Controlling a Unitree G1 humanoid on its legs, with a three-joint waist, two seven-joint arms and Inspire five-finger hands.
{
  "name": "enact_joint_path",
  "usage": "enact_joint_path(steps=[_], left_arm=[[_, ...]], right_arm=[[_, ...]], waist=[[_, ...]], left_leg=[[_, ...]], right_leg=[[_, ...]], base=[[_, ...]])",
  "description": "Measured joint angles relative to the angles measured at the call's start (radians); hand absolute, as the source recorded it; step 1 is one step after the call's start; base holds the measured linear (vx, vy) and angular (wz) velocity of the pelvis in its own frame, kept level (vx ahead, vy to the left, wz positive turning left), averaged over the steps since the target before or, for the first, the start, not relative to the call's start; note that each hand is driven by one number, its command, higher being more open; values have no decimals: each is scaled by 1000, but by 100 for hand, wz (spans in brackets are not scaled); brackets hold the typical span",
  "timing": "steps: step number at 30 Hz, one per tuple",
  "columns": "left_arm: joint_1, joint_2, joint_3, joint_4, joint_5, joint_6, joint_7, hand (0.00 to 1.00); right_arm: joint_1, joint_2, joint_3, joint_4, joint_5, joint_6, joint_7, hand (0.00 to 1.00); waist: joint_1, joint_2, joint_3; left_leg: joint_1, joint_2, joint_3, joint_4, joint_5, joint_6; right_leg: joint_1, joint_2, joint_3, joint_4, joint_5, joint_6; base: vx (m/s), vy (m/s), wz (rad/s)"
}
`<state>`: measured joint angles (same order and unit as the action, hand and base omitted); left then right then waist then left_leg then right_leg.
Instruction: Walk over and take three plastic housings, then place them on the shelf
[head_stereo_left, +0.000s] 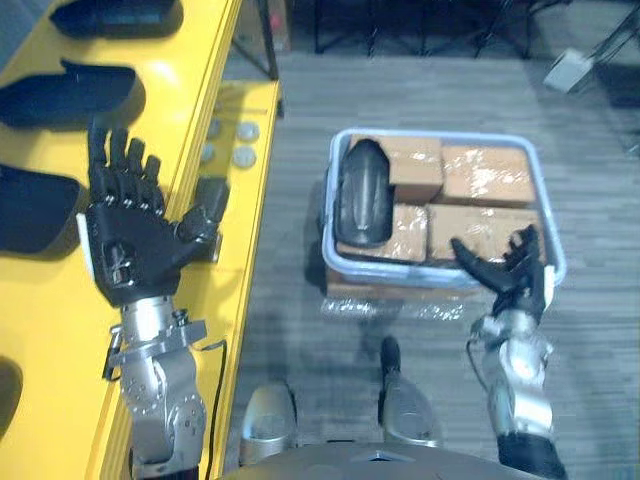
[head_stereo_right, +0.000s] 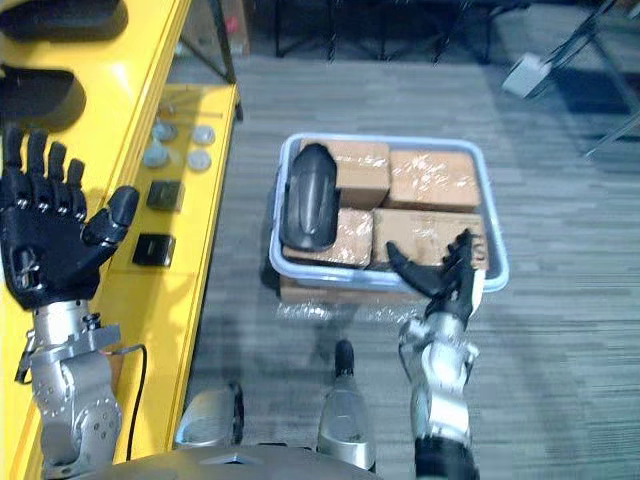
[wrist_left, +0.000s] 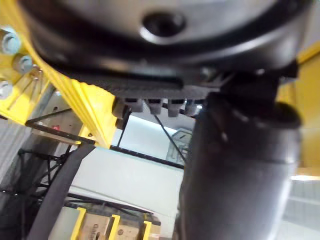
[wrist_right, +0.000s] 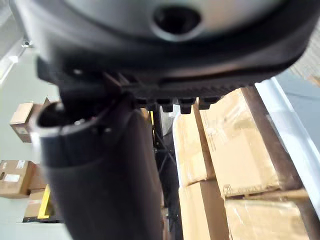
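Note:
A black plastic housing (head_stereo_left: 362, 195) lies upright against the left wall of a pale bin (head_stereo_left: 440, 137) on the floor, resting on cardboard boxes (head_stereo_left: 480, 175). More dark housings (head_stereo_left: 70, 95) lie in a row on the yellow shelf (head_stereo_left: 200, 90) at the left. My left hand (head_stereo_left: 130, 240) is raised over the shelf's edge, back showing, fingers straight and spread, holding nothing. Near the bin's front right corner, my right hand (head_stereo_left: 505, 270) hovers open with nothing in it, apart from the housing. The boxes (wrist_right: 235, 150) also show past my right hand in its wrist view.
Several round grey discs (head_stereo_left: 240, 132) and two small black squares (head_stereo_right: 165, 195) sit on the shelf's lower yellow ledge. A wrapped cardboard base (head_stereo_left: 400, 300) lies under the bin. Dark stand legs (head_stereo_left: 420, 30) and a tilted white box (head_stereo_left: 568, 68) are beyond, on grey floor.

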<state>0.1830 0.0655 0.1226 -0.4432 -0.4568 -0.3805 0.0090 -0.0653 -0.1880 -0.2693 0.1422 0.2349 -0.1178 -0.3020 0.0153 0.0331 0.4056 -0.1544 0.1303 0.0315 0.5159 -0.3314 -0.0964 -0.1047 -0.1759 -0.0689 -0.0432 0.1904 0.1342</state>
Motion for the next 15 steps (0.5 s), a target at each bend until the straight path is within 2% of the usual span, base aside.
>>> enact_joint_path(steps=[2, 5, 7, 10, 13, 15], left_arm=[[-39, 11, -16, 18, 0, 21, -1, 100], [-72, 26, -55, 69, 0, 40, -6, 100], [-102, 36, -94, 123, 1, 61, -20, 100], [-115, 63, -112, 159, 1, 75, -32, 100], [-152, 104, -133, 223, 0, 86, -49, 100], [-198, 116, -165, 268, 0, 98, -63, 100]], right_arm=[[-99, -63, -7, 44, 7, 20, -45, 100], [-250, -157, -8, 156, 16, 48, -101, 100], [-326, -224, -15, 230, 27, 59, -124, 100], [-371, -265, -10, 274, 67, 65, -115, 100], [-462, -323, 49, 399, 97, 92, -76, 100], [-526, -363, 88, 496, 108, 115, -48, 100]], waist=[[11, 5, 23], [22, 10, 28], [44, 16, 34], [67, 16, 34], [77, 21, 37], [101, 30, 46]], left_leg=[[-40, 3, -23, 22, 0, -3], [-89, 3, -57, 36, 3, -8], [-110, 1, -77, 41, 3, -8], [-131, -2, -88, 43, 5, -7], [-148, -10, -108, 55, 10, -4], [-155, -15, -117, 60, 10, -3]], right_leg=[[-9, 6, -20, -17, 27, 18], [-32, 9, -51, -18, 32, 17], [-38, 10, -75, -18, 33, 16], [-50, 9, -92, -15, 33, 16], [-53, 4, -112, -12, 33, 16], [-53, 1, -122, -5, 33, 16]], base=[[-71, 7, 22], [-40, -11, 31], [-15, 6, 22], [-1, 10, 15], [-5, 22, 17], [-33, 27, 12]])
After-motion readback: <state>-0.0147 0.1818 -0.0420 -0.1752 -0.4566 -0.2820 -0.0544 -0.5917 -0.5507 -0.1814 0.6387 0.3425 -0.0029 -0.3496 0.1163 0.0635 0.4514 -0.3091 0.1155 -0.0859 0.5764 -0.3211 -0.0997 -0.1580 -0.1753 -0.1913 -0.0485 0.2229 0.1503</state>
